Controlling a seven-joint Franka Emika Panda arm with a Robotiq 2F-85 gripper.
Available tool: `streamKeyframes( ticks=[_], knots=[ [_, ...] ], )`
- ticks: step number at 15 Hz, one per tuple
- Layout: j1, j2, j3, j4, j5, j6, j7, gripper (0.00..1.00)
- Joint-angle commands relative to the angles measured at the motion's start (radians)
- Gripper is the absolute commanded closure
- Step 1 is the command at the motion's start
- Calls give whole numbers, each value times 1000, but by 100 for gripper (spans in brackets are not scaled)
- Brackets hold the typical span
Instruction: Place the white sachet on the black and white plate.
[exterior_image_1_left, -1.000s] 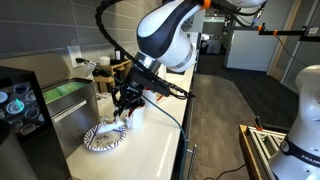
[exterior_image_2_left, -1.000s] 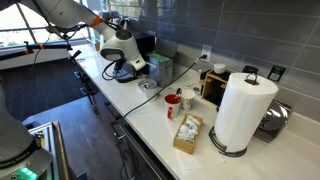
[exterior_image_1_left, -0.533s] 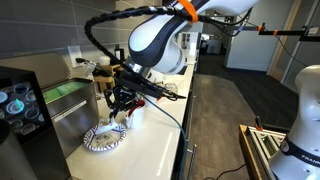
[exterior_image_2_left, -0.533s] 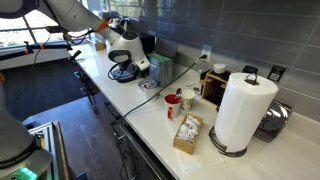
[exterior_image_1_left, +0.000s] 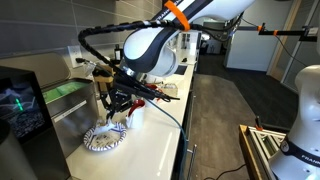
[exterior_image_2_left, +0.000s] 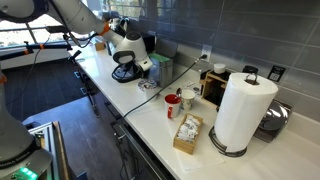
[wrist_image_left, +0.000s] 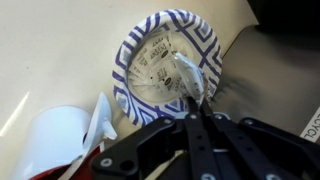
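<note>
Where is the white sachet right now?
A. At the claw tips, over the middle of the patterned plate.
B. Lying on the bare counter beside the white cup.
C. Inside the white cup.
A: in the wrist view the claw is closed on the white sachet, which shows against the centre of the black and white plate.

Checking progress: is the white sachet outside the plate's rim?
No, in the wrist view the white sachet shows inside the black and white plate's rim.

I count one black and white plate (wrist_image_left: 133, 58), several white sachets (wrist_image_left: 180, 68), two white cups (wrist_image_left: 58, 142), one red mug (exterior_image_2_left: 172, 103) and one paper towel roll (exterior_image_2_left: 243, 108).
</note>
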Motion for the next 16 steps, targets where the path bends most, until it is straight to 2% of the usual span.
streamKeyframes(
  ticks=[1,3,4,5,7,10,14,16],
  knots=[
    [10,13,4,0,-21,-1,23,99],
    [11,23,7,6,-20,-1,23,99],
    [11,26,8,7,-20,-4,25,72],
    [11,28,7,7,-20,-4,26,69],
    [12,29,4,3,-23,-1,30,56],
    [9,12,3,-17,-18,1,29,34],
    [10,-70,-7,-113,-14,31,38,3],
    [19,-121,-31,-174,-58,0,57,0]
  ],
)
